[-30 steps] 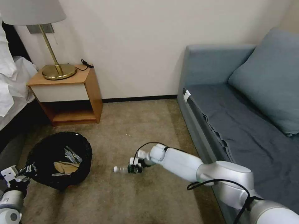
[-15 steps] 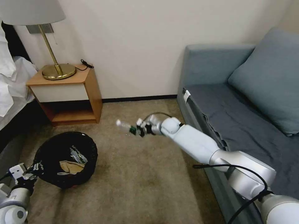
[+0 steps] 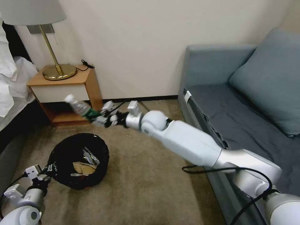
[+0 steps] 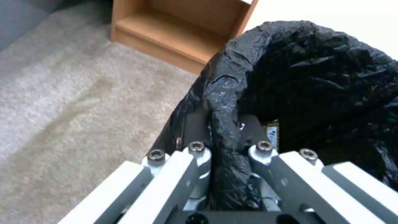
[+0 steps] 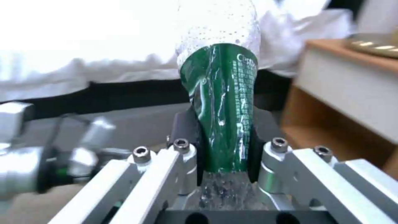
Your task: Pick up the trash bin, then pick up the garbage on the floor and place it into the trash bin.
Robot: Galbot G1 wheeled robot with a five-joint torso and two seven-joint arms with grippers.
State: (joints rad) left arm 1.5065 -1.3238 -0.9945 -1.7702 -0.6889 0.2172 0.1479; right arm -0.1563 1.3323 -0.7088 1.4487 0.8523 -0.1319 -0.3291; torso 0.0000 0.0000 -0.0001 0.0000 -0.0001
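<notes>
The trash bin [image 3: 78, 159], round and lined with a crinkly black bag, hangs low at the left with my left gripper [image 3: 47, 170] shut on its near rim; in the left wrist view the bag rim [image 4: 224, 102] is pinched by my left gripper [image 4: 226, 149]. Inside lie a tan cardboard piece [image 3: 82, 168] and wrappers [image 3: 90, 156]. My right gripper [image 3: 100, 117] is shut on a clear bottle with a green label [image 3: 79, 107], held in the air above the bin's far side. In the right wrist view the bottle [image 5: 222, 105] sits squeezed in my right gripper [image 5: 226, 146].
A wooden nightstand [image 3: 67, 93] with a brass lamp [image 3: 57, 70] stands at the back left. A bed with white sheets [image 3: 11, 87] lies at the far left. A blue-grey sofa [image 3: 243, 103] runs along the right. Tan carpet [image 3: 140, 184] spreads between them.
My right arm has lifted the bottle off the carpet and swung it left and up, over the bin. The left arm has carried the bin rightward.
</notes>
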